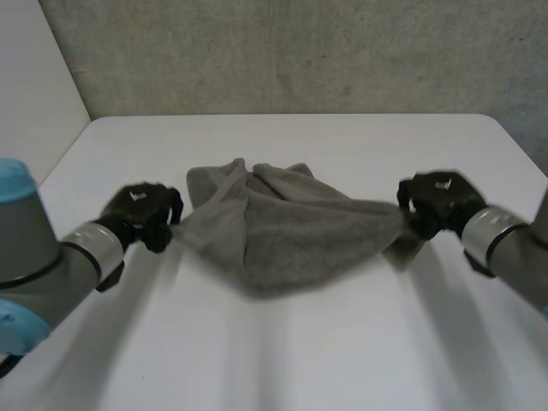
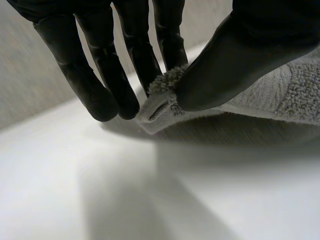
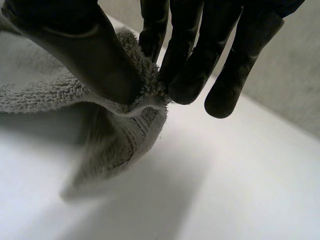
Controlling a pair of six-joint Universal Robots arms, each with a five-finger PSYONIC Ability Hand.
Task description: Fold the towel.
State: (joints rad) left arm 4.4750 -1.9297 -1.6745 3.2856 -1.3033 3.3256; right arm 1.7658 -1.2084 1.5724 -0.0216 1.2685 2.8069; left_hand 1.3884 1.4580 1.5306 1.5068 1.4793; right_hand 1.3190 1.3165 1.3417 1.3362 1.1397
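Towel (image 1: 291,231): grey terry cloth with a hemmed edge, strung between the two hands over the middle of the white table (image 1: 274,360), about midway between its left and right edges.
Near part of the towel: a loose belly that sags between the hands towards the table's near edge. I cannot tell whether it rests on the table.
Left hand (image 1: 141,210): towards the table's left edge, pinching the towel's left corner. In its wrist view the thumb (image 2: 225,65) presses the cloth against one of the fingers (image 2: 167,40), and the hemmed tip pokes out just below. The outer fingers hang straight beside it, clear of the cloth.
Right hand (image 1: 437,201): towards the table's right edge, pinching the opposite corner between thumb and fingertips. A short flap droops beneath the pinch towards the table.
Far part of the towel: bunched into ridged folds beyond the hands, well short of the table's far edge.
Wall (image 1: 300,51): rough grey, behind the far edge.
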